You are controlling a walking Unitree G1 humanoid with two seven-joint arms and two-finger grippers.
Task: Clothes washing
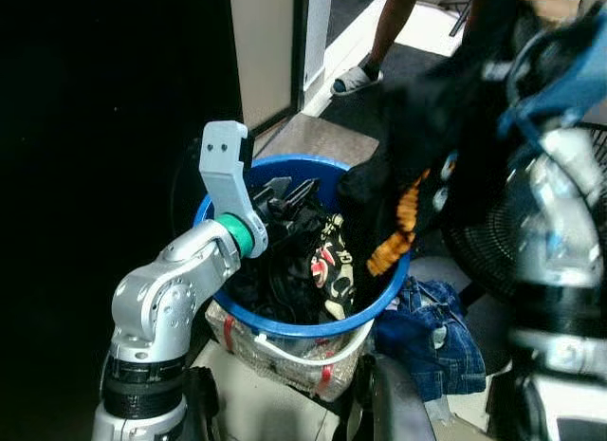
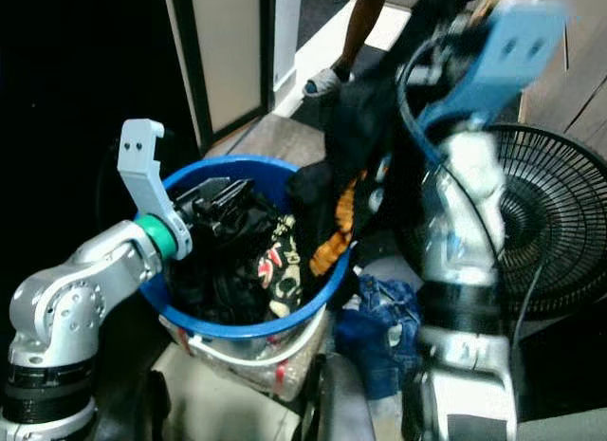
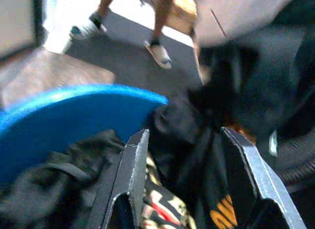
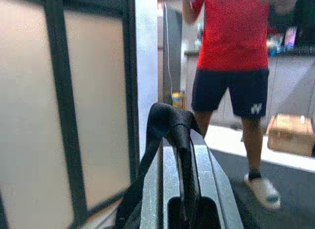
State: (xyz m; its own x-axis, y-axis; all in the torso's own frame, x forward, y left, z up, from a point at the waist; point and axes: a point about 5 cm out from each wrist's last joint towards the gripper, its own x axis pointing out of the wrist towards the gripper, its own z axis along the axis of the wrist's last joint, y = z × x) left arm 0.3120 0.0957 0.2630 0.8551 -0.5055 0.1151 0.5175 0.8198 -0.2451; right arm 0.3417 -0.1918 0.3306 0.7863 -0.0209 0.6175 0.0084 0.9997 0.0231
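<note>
A blue laundry basket (image 1: 294, 322) stands before me, full of dark clothes, with a patterned cream, red and black cloth (image 1: 327, 261) among them. My left gripper (image 3: 187, 179) hovers open just above the pile at the basket's left side, with nothing between its fingers (image 1: 285, 190). My right arm is raised high on the right. Its gripper (image 4: 179, 155) is shut on a black garment with orange print (image 1: 427, 156). The garment hangs down from the gripper, and its lower end drapes over the basket's right rim.
Blue jeans (image 1: 432, 337) lie on the floor right of the basket. A black floor fan (image 2: 550, 213) stands at the right. A person in a red shirt and sandals (image 4: 231, 51) stands beyond the doorway, next to a framed panel (image 1: 266, 52). The left side is dark.
</note>
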